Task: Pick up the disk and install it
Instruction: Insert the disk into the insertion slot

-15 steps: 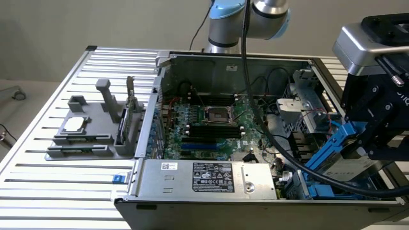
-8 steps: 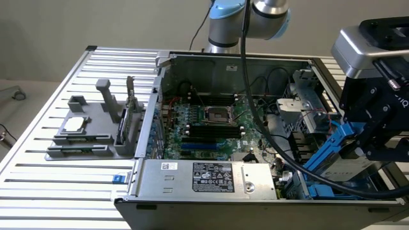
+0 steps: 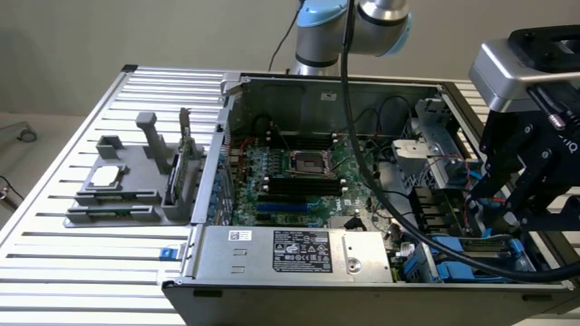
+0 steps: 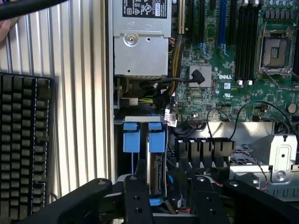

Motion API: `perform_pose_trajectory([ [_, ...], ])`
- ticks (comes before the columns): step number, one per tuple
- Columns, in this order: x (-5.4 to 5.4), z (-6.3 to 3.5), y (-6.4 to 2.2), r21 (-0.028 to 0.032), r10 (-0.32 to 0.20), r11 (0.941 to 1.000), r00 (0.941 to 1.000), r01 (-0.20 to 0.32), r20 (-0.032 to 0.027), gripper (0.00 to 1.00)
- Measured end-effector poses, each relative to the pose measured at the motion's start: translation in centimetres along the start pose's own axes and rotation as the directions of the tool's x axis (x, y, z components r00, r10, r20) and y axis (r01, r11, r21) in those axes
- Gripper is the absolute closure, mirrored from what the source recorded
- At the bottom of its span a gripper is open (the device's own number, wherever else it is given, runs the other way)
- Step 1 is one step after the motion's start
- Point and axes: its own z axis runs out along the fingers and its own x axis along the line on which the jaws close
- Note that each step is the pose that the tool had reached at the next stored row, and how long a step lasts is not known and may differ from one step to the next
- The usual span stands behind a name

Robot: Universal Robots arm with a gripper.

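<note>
Two black fingers (image 4: pixel 135 196) are standing spread apart in the wrist view, and we are reading them as released. The disk (image 4: pixel 156 173) is standing on edge in the gap between them, close against one finger, while open space is showing between its other face and the second finger. We are seeing the disk's narrow silver-grey edge with a dark connector strip. A blue tab (image 4: pixel 156 139) is sitting just past the fingertips, in line with that edge, and a second blue tab (image 4: pixel 131 137) is lying right beside it, ahead of the nearer finger. Whether that finger is touching the disk we cannot tell.

In the exterior view the fingers (image 3: pixel 521 210) are reaching down into a corner of the open computer case (image 3: pixel 363 295), over the blue drive cage (image 3: pixel 450 252). The power supply (image 3: pixel 290 255) is lying beside the fingers, toward the exterior view's left, and the green motherboard (image 3: pixel 290 190) is spreading out beyond it. Well apart from the fingers, outside the case on the slatted surface (image 3: pixel 81 272), a grey fixture (image 3: pixel 127 197) is carrying a small square chip (image 3: pixel 106 176). In the wrist view a black keyboard (image 4: pixel 23 144) is lying on the surface, well off to the nearer finger's outer side.
</note>
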Motion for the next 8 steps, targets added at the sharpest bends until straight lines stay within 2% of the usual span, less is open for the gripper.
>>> perform_pose_trajectory([
  [8,0.01,0.07,0.0,0.0,0.0,1.0,1.0,0.0,0.001,0.59],
])
